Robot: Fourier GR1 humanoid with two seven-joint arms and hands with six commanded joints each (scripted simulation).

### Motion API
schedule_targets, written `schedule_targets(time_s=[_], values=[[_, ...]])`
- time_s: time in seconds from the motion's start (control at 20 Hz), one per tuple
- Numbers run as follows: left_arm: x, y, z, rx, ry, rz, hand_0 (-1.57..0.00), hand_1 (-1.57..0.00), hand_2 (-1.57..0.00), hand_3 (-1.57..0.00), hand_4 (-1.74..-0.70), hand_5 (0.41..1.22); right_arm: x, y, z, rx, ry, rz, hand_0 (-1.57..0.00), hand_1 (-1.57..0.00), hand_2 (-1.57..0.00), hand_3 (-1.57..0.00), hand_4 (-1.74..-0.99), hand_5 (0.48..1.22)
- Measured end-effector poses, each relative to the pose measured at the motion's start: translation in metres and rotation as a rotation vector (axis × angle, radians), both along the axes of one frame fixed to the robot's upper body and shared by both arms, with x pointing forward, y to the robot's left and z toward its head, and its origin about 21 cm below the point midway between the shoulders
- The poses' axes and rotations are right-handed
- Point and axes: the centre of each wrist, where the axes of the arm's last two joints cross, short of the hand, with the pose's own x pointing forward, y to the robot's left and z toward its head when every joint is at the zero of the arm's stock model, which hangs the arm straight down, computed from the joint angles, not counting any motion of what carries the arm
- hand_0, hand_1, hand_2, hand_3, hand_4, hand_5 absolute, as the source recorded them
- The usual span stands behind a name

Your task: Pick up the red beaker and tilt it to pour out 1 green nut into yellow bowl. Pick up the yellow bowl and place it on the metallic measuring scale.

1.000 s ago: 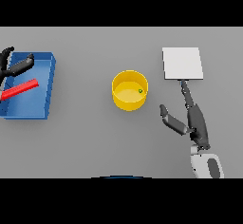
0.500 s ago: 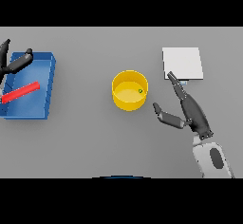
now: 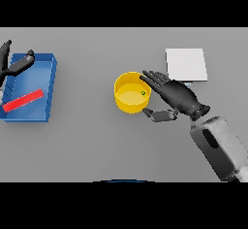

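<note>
Right hand (image 3: 175, 97) spread; left hand (image 3: 13, 64) open — idle

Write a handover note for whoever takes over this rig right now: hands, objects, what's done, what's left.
Right robot hand: open, fingers at the rim of the round yellow bowl, thumb beside its wall, not yet closed.
Left robot hand: open, idle at the far left over the blue tray.
Red beaker: lying in the tray.
Small green nut: inside the bowl, so pouring appears done.
Left: grasp the bowl and place it on the flat metallic measuring scale.

nut (image 3: 143, 93) in bowl (image 3: 127, 105), scale (image 3: 186, 64) right
</note>
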Motion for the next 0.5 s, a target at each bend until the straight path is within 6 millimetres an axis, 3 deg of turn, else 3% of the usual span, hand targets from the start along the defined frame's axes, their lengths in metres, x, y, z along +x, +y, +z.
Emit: schedule_targets(time_s=[0.5], values=[[0.0,0.0,0.001,0.002,0.008,-0.003,0.0,0.0,0.0,0.0,-0.79,0.72,0.038,0.033,0.0,-0.219,0.06,0.201,0.0,0.0,0.0,0.0,-1.25,0.686]])
